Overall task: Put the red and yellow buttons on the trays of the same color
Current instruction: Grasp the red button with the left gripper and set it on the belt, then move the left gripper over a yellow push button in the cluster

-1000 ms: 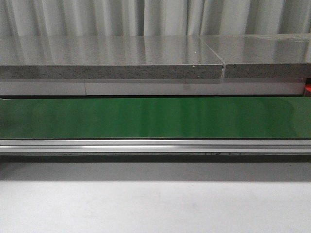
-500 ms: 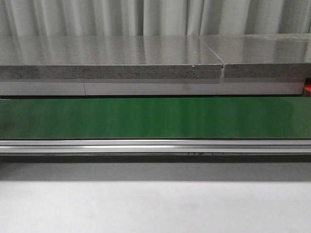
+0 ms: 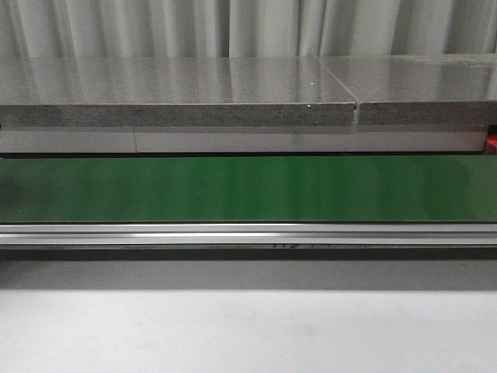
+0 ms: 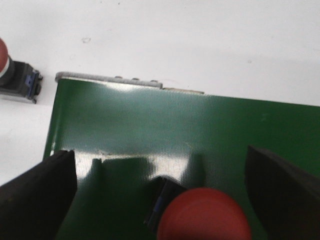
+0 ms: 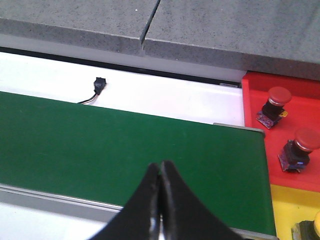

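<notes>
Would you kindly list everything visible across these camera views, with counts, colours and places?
Green conveyor belt: one, across the front view.
Grey stone slabs: two, behind the belt.
Red mushroom-head buttons: four; one on the belt between the left fingers, one on the white surface off the belt's end, two on the red tray.
Red tray: one, past the belt's end.
Yellow tray: one, beside the red.
Left gripper: open.
Right gripper: shut, empty.

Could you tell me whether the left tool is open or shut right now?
Open: the left tool has its fingers spread wide on either side of a red button, not touching it.
</notes>
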Motion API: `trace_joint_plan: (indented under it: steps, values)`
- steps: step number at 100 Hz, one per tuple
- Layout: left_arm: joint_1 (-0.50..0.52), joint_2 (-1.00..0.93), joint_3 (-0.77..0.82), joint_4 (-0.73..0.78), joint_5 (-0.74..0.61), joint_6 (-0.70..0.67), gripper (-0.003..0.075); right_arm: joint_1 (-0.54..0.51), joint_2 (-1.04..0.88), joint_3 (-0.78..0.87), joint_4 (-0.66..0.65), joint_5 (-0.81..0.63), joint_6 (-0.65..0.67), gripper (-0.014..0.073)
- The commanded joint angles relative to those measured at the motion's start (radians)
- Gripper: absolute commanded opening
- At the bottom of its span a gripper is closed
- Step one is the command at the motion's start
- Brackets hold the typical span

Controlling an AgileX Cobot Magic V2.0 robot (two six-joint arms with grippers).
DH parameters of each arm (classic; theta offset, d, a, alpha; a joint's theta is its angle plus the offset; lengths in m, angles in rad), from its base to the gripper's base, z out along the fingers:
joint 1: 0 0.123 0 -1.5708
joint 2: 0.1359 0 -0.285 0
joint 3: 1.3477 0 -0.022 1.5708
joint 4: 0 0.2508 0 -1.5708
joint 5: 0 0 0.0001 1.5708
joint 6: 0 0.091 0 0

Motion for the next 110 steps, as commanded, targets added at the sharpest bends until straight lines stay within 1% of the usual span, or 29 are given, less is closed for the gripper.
trace_joint_plan:
  steps: [1, 18, 23, 40, 49, 59, 80, 94, 110]
  values:
    - [-0.015, -0.035, -0.053, -0.008, -0.053, 0.003, 0.0672, 0.001, -0.001, -0.023, 0.007, -0.064, -0.009, -0.0068]
    - [-0.015, -0.035, -0.115, -0.006, -0.008, 0.003, 0.0672, 0.001, -0.001, -0.023, 0.007, -0.064, -0.009, -0.0068]
    - [-0.01, -0.035, -0.135, -0.004, 0.023, 0.003, 0.0672, 0.001, -0.001, -0.023, 0.007, -0.064, -0.009, -0.0068]
    - [0.037, -0.036, -0.183, -0.004, 0.101, -0.016, 0.0672, 0.001, -0.001, -0.023, 0.007, -0.064, -0.009, -0.0068]
    - [0.093, -0.036, -0.186, -0.004, 0.108, -0.044, 0.0672, 0.001, -0.001, -0.023, 0.007, -0.064, -0.009, -0.0068]
    - [0.182, -0.036, -0.186, -0.004, 0.123, -0.073, 0.0672, 0.001, -0.001, -0.023, 0.007, -0.064, -0.009, -0.0068]
    - [0.346, -0.021, -0.186, -0.004, 0.123, -0.074, 0.0672, 0.001, -0.001, -0.023, 0.007, -0.064, -0.009, -0.0068]
    - [0.418, 0.028, -0.19, 0.004, 0.099, -0.074, 0.0672, 0.001, -0.001, -0.023, 0.007, -0.064, -0.009, -0.0068]
    - [0.455, 0.123, -0.221, 0.004, 0.107, -0.074, 0.0672, 0.001, -0.001, -0.023, 0.007, -0.064, -0.009, -0.0068]
